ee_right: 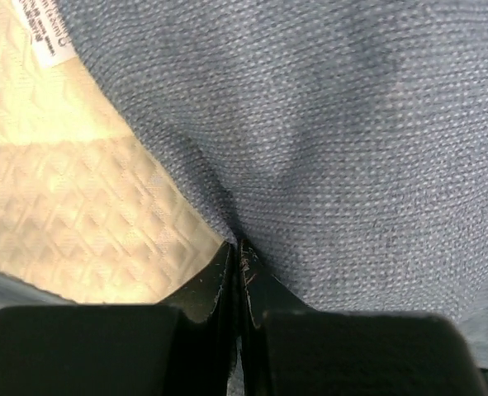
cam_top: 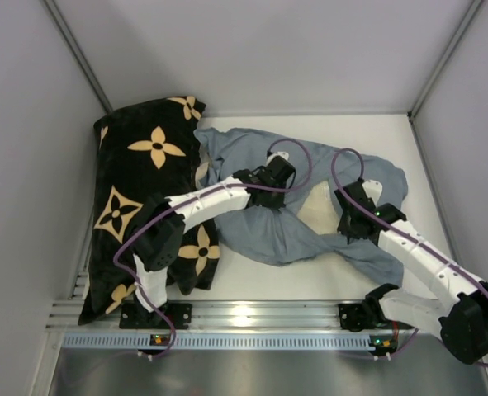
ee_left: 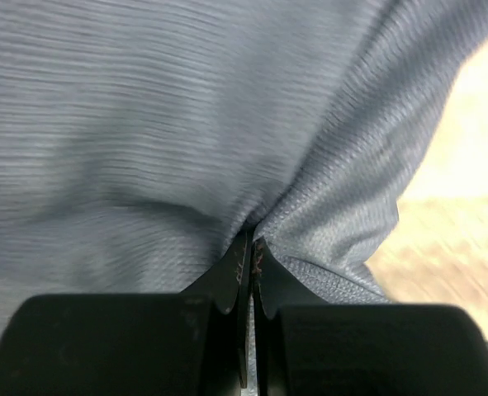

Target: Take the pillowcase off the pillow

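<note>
Blue-grey soft fabric pillowcase (cam_top: 260, 235) lies bunched on the desk (cam_top: 252, 285), partly peeled, cream quilted pillow (cam_top: 318, 213) peeking at its 3 o'clock. My left claw (cam_top: 274, 175) and right claw (cam_top: 352, 216) pinch its cloth tight; pulling it free is left.

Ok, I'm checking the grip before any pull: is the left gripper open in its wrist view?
No, the left gripper is shut, pinching a fold of the blue-grey pillowcase.
</note>
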You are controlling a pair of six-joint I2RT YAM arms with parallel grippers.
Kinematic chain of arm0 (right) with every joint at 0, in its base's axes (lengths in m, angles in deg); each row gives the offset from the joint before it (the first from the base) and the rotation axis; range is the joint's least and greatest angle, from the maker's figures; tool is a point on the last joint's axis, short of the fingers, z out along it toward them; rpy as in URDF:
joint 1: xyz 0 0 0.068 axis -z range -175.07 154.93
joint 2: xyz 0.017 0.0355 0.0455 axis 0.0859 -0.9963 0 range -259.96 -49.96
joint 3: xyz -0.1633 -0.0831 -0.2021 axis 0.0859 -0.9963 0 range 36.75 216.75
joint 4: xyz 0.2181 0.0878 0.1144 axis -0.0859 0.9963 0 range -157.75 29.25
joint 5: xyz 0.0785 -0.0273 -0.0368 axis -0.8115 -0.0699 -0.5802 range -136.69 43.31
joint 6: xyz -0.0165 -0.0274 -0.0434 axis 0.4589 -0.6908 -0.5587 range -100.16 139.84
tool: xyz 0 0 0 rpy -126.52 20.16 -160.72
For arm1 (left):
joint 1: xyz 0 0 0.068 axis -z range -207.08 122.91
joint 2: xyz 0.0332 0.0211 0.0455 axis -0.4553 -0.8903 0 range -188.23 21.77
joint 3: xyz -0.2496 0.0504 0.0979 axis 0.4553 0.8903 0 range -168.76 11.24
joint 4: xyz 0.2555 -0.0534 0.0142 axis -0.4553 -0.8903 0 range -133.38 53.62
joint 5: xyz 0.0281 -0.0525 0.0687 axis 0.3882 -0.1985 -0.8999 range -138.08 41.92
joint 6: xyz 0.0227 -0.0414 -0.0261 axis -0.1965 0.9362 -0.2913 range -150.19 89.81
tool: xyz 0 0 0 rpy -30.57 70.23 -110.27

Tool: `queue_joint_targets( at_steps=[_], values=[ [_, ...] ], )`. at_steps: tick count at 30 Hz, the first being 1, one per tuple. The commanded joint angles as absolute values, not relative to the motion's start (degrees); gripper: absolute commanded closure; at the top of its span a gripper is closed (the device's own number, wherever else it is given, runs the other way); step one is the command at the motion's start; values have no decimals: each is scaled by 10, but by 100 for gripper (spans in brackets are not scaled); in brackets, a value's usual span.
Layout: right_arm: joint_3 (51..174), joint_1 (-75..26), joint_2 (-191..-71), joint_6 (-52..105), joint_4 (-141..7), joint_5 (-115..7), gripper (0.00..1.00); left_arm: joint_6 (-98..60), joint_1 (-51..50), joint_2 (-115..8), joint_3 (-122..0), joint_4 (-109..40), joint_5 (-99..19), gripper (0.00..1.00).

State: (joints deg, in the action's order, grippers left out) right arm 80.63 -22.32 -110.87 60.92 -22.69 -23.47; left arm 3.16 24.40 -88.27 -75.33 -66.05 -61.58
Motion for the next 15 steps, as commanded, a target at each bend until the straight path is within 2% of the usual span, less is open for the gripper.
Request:
queue_joint_targets(
  at_steps=[1, 9, 14, 15],
  values=[
    [808, -233, -1111, 620, -192, -213, 100, 34, 160, -819, -716, -664, -621, 100],
    [805, -226, -1134, 620, -211, -212, 100, 7, -39, -691, -622, -666, -590, 100],
    [801, -221, -1146, 619, -227, -219, 100, -12, -61, -659, -623, -678, -557, 100],
    [800, -222, -1148, 619, -231, -223, 100, -12, -59, -657, -626, -678, -516, 100]
  ],
)
